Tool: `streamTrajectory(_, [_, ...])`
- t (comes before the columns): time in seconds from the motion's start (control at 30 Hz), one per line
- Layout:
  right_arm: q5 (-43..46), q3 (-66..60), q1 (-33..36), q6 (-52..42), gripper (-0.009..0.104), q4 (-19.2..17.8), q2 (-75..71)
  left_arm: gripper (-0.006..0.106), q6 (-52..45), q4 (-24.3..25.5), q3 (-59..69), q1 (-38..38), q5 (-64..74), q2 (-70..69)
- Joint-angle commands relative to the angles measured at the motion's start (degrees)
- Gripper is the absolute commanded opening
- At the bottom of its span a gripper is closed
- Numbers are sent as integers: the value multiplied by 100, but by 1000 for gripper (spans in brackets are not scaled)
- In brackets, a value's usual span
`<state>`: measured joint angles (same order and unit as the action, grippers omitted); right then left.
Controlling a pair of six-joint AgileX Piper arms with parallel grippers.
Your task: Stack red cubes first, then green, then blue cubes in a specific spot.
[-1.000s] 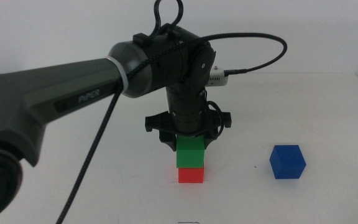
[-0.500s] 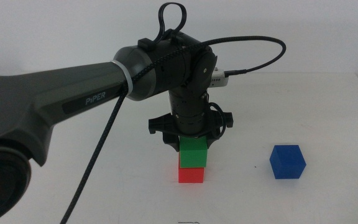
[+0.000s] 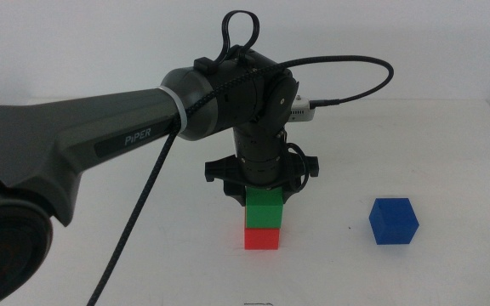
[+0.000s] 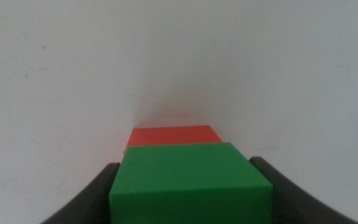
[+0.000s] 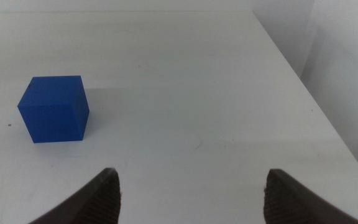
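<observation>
**Operator:** White surface all round? Describe the bench and anything written on the hardware.

**Technician:** You are looking at a plain white matte table (image 3: 449, 144) against a pale wall. Its right edge shows in the right wrist view, with the pale wall beyond it. The only legible text is "PiPER" in light letters on the grey forearm shell of the left arm (image 3: 100, 144). A braided black cable (image 3: 143, 200) runs along that arm and loops above the wrist.

**Operator:** Arm pose and gripper condition?

**Technician:** You will find the left arm reaching in from the left side, its wrist turned straight down over the table centre. The left gripper (image 3: 261, 189) is pinching the green cube (image 3: 263, 210), one dark jaw on each side face. The green cube sits on top of the red cube (image 3: 261, 239), slightly offset so a strip of red shows beyond it in the left wrist view. The red cube rests on the table. The blue cube (image 3: 393, 221) stands alone well to the right of the stack. The right gripper (image 5: 191, 193) hovers near it with jaws spread wide and nothing between them.
</observation>
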<state>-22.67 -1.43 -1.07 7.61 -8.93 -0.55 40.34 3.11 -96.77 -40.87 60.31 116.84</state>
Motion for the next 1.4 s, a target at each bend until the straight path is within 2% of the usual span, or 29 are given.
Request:
streamTrajectory(0.0, [409, 79, -35, -70, 59, -85, -127, 26, -59, 65, -160, -33, -87, -298])
streamTrajectory(0.17, [409, 79, -35, -70, 59, -85, -127, 40, -109, 65, -160, -33, -94, -298])
streamTrajectory(0.2, [409, 79, -35, -70, 59, -85, -127, 47, -126, 65, -160, -33, -94, -298])
streamTrajectory(0.23, [409, 79, -35, -70, 59, -85, -127, 71, -126, 65, -165, -27, -94, -298])
streamTrajectory(0.37, [409, 79, -35, -70, 59, -85, -127, 94, -345, 65, -165, -22, -85, -446])
streamTrajectory(0.53, [409, 79, -35, -70, 59, -85, -127, 94, -1308, -25, -165, 141, 185, -1123])
streamTrajectory(0.63, [409, 79, -35, -70, 59, -85, -127, 94, -1750, -134, -165, 355, 1050, -1734])
streamTrajectory(0.7, [409, 79, -35, -70, 59, -85, -127, 94, -2292, -122, -165, 534, 1474, -2152])
streamTrajectory(0.83, [409, 79, -35, -70, 59, -85, -127, 94, -3688, -257, -152, 1038, 1463, -3013])
streamTrajectory(1.0, [409, 79, -35, -70, 59, -85, -127, 94, -4711, -985, 293, 1867, 1269, -4000])
streamTrajectory(1.23, [409, 79, -35, -70, 59, -85, -127, 94, -6348, -3013, 1723, 2767, 251, -5448])
streamTrajectory(1.37, [409, 79, -35, -70, 59, -85, -127, 94, -6767, -3735, 1899, 2902, 195, -5622])
